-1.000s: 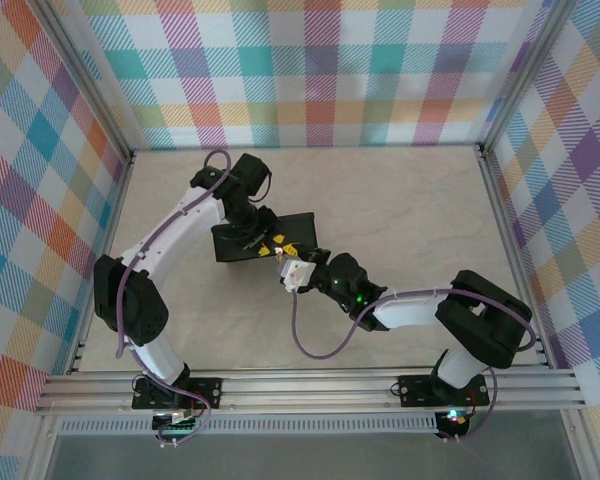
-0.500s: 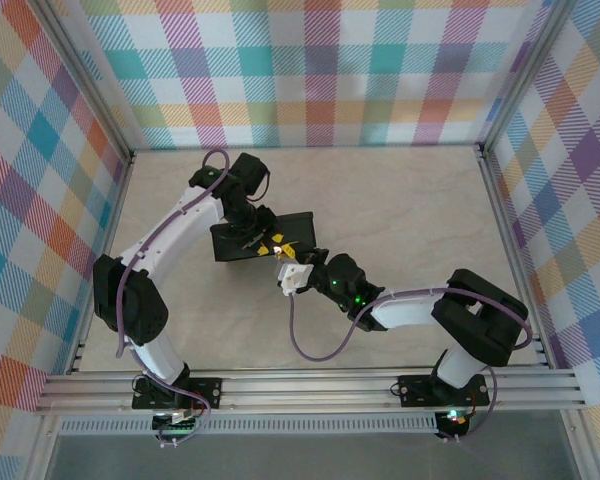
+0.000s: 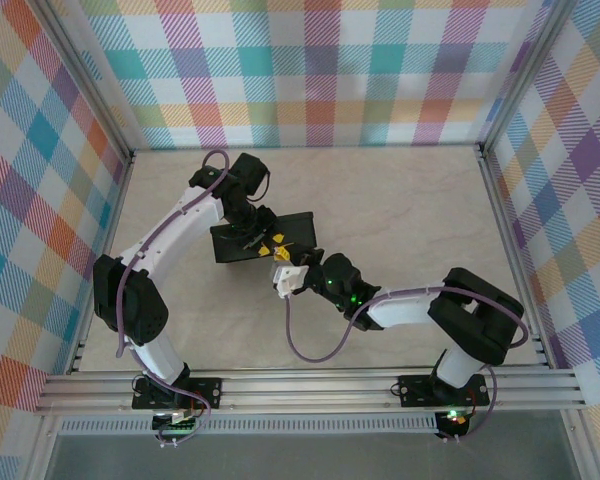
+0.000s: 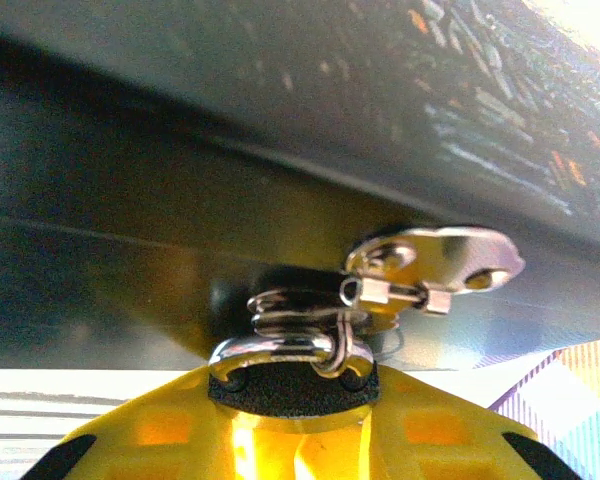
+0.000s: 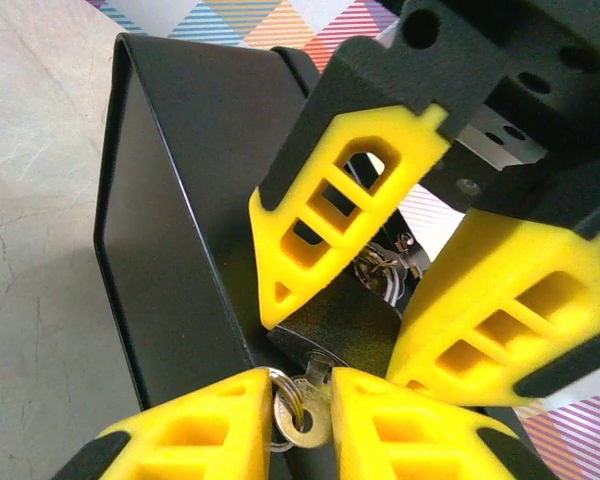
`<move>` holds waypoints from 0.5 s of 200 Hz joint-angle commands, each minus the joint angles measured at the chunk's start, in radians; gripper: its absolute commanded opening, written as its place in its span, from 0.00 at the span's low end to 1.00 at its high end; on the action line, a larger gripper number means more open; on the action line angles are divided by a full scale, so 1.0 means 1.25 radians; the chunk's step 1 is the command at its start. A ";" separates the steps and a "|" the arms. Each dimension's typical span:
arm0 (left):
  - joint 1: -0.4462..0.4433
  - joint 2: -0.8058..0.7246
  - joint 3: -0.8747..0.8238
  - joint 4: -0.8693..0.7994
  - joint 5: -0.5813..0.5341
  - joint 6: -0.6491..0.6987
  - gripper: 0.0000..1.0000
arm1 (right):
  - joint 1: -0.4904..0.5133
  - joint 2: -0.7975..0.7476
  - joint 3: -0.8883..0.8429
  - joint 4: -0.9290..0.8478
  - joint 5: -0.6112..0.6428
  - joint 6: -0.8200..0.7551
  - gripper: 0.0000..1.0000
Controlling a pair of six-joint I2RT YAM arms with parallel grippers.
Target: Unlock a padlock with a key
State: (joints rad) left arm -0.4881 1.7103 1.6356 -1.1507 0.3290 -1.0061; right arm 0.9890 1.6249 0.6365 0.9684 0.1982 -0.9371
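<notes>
- The padlock [image 5: 335, 325] sits at the side wall of the black box [image 5: 170, 230], which rests on the marbled surface [image 5: 40, 200].
- In the left wrist view its shackle [image 4: 280, 348] is threaded through the box's metal hasp [image 4: 435, 260].
- The left gripper [image 5: 338, 325] has its yellow jaws pinching the padlock's dark body from two sides, holding it out from the wall.
- The right gripper [image 5: 302, 382] has its jaws pressed onto the key [image 5: 305, 420] at its round head, beside a split ring [image 5: 278, 405].
- Done, by the look of it: the padlock is steadied, the key is picked up, and its blade is brought to the keyhole end of the body.
- Whether the blade is fully seated I cannot tell, as the fingers hide the keyway.
- Left to do: both shackle legs appear to sit in the body, so the lock reads as closed. Seating the key if needed, turning it and releasing the shackle remain.
- In the right wrist view the key's long axis runs nearly straight up, head lowest and blade pointing into the padlock.
- The padlock's own axis seems to continue that line, keyhole end toward the right gripper and shackle end toward the hasp.
</notes>
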 commanded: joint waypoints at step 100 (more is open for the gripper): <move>0.022 -0.026 0.019 -0.013 0.038 -0.001 0.00 | -0.009 0.008 -0.029 0.008 0.014 -0.019 0.24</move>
State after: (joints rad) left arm -0.4755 1.7103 1.6356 -1.1507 0.3332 -1.0061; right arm 0.9852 1.6505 0.6373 1.0061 0.2016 -0.9588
